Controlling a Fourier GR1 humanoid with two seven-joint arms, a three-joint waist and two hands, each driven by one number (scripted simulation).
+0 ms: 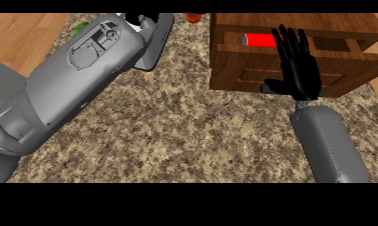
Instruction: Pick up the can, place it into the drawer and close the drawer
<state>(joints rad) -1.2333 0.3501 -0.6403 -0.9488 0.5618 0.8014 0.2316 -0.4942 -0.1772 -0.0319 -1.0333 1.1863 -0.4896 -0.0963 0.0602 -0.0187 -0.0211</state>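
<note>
The red can [258,39] lies on its side inside the open drawer [336,45] of a wooden cabinet [244,72] at the upper right. My right hand [300,70] is open with straight fingers pointing up, held over the drawer's front just right of the can and not gripping it. My left forearm fills the upper left. Only a bit of the left hand [142,19] shows at the view's top edge, too little to tell its state.
The speckled granite counter [184,125] spreads below the cabinet. A small orange object [193,17] sits at the top edge, left of the cabinet. Something green [79,27] peeks out behind the left forearm. Wooden floor [29,35] shows at the far left.
</note>
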